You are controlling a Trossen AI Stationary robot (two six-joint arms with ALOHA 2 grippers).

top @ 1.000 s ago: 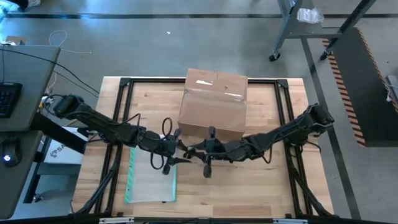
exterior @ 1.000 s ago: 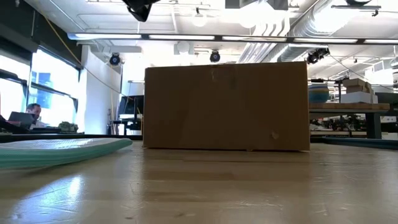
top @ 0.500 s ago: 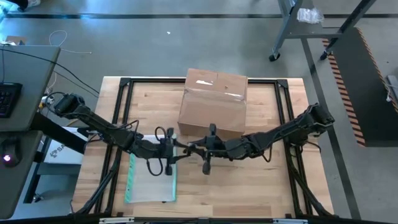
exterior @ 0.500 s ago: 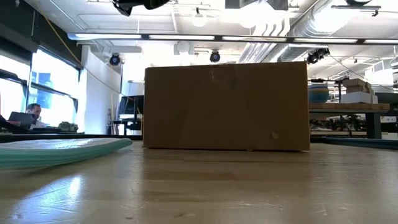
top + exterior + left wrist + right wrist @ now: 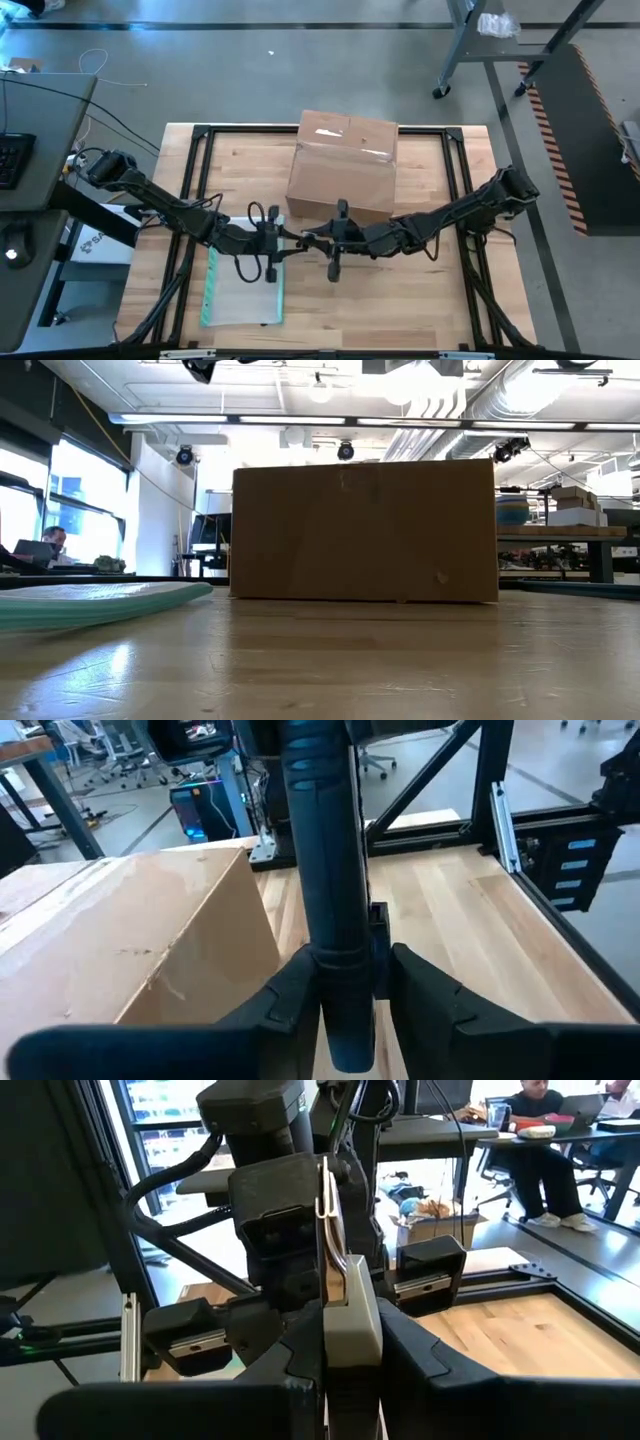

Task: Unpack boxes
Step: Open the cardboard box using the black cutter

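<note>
Handover step, by the look of it. Cardboard box (image 5: 343, 165) at table's (image 5: 420, 300) far middle, taped, flaps down. Ample bare wood toward the near edge; clear pouch (image 5: 240, 295) lying left. Mid-air before the box: right gripper (image 5: 312, 238) clamped on slim tool (image 5: 335, 920), probably a cutter; left gripper (image 5: 287, 238) narrowed onto its dark shaft. Next: release by left, then blade to tape.

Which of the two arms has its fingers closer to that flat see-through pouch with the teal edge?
The left. The left gripper is just off the pouch's far corner, by its teal edge. The right gripper is farther toward the table's middle, in front of the cardboard box.
</note>
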